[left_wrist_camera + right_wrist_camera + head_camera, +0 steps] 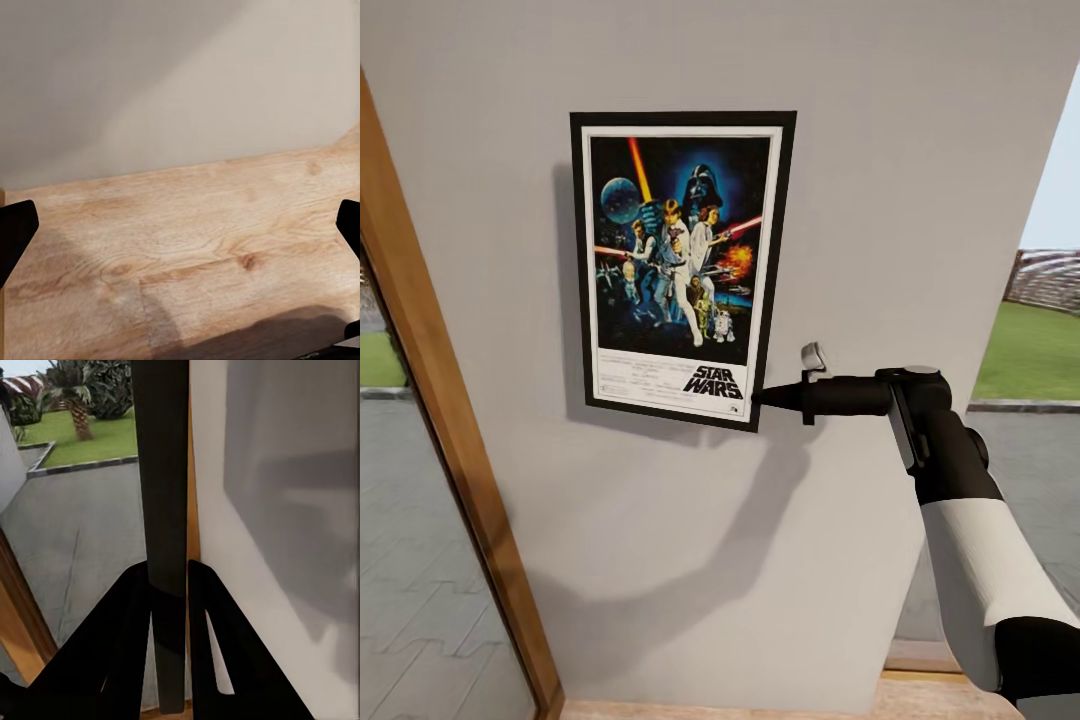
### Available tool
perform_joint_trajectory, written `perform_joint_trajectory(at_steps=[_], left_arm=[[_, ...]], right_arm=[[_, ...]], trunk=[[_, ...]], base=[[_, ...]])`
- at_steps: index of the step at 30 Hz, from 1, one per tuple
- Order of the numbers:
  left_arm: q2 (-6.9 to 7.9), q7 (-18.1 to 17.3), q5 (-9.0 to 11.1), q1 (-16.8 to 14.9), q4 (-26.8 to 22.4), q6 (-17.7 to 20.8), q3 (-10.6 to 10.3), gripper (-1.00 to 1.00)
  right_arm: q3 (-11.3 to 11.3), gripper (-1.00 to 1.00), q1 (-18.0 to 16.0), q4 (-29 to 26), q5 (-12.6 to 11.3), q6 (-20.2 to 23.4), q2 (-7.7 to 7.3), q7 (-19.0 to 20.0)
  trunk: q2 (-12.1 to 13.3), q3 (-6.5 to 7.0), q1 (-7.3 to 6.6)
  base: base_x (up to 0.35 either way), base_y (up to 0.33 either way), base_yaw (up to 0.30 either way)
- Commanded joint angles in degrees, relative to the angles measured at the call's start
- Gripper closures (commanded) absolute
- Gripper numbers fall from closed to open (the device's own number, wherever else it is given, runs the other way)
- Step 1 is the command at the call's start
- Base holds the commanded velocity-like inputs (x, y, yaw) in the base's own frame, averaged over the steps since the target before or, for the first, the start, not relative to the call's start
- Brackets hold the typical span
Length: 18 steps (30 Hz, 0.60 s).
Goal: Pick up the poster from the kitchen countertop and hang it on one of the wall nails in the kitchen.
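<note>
The right gripper [765, 397] is clamped on the lower right corner of the poster [678, 268], its arm reaching in level from the robot's right side. In the right wrist view the two black fingers [127, 637] pinch the poster's thin black frame [166, 510] edge-on, one finger on each face, with the frame running straight away from the camera between them. The poster stands upright against the pale grey wall [880, 180], its top edge level and its lower edge sloping slightly down toward the gripper. It casts a soft shadow along its left side and beneath it; whether its back lies flush on the wall or hangs a little off it cannot be told from here. No nail can be made out above or around the frame.

To the left of the wall runs a wooden door frame [450, 420], with paving and grass beyond it. More lawn shows past the wall's right edge.

The left gripper [180, 240] has its dark fingertips [15, 232] spread wide apart, over a light wood surface [202, 240] that meets a pale wall.
</note>
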Motion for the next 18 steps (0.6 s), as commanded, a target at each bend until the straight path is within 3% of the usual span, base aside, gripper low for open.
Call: perform_joint_trajectory(at_steps=[1, 18], left_arm=[[-0.02, -0.3, -0.1, 0.0, 0.0, -0.1, 0.2, -1.0], [-0.02, -0.3, -0.1, 0.0, 0.0, -0.1, 0.2, -1.0]], right_arm=[[-0.1, 1.0, 0.0, 0.0, 0.4, 0.7, 0.03, 0.6], [-0.1, 1.0, 0.0, 0.0, 0.3, 0.7, 0.03, 0.5]], trunk=[[0.0, -0.01, 0.02], [0.0, -0.01, 0.02]], base=[[0.038, 0.0, 0.0], [0.034, 0.0, 0.0]])
